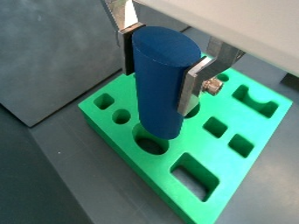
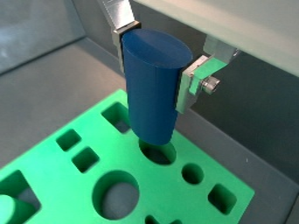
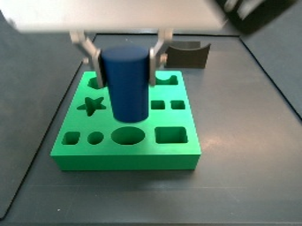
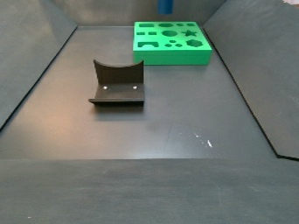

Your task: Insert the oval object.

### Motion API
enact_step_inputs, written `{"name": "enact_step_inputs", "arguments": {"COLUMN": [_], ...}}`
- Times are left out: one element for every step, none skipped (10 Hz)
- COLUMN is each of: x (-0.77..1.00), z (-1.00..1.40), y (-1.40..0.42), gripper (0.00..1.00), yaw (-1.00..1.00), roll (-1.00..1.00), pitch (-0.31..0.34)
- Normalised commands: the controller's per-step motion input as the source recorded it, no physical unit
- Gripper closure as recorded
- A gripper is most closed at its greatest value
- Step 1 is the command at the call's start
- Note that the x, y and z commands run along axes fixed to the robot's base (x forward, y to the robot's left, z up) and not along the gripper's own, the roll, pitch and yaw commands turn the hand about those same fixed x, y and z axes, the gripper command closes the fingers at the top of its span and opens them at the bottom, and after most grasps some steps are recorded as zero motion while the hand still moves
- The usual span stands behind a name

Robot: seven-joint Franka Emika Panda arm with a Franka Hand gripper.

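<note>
My gripper (image 1: 162,59) carries two flat silver plate fingers (image 1: 197,85) with dark pads on their inner faces. One finger is fastened by a round silver screw (image 2: 212,84), visible in both wrist views. Above the fingers, my wrist housing (image 1: 239,19) is pale grey-white. In a side view, the housing (image 3: 112,13) appears as a blurred light block.

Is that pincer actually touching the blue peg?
Touching. Both wrist views show the pincer with its silver fingers pressed flat against the blue peg.
</note>
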Motion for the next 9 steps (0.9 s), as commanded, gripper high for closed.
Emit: {"name": "enact_step_inputs", "arguments": {"x": [0.05, 0.23, 0.32, 0.0, -0.31, -0.36, -0.23, -0.26, -0.17], "z": [-0.71, -0.52, -0.47, -0.48, -0.35, -0.24, -0.15, -0.14, -0.15], "y": [-0.25, -0.34, -0.2, 0.0, 0.0, 0.0, 0.05, 0.04, 0.08], "gripper": [1.0, 1.0, 1.0, 1.0, 1.0, 1.0, 1.0, 1.0, 1.0], "yaw": [-0.23, -0.27, -0.27, -0.08, 0.0, 0.0, 0.0, 0.0, 0.0], "roll": [0.07, 0.09, 0.1, 0.19, 0.08, 0.03, 0.0, 0.0, 0.0], "pitch": [0.0, 0.0, 0.036, 0.0, -0.057, -0.079, -0.027, -0.06, -0.046]}}
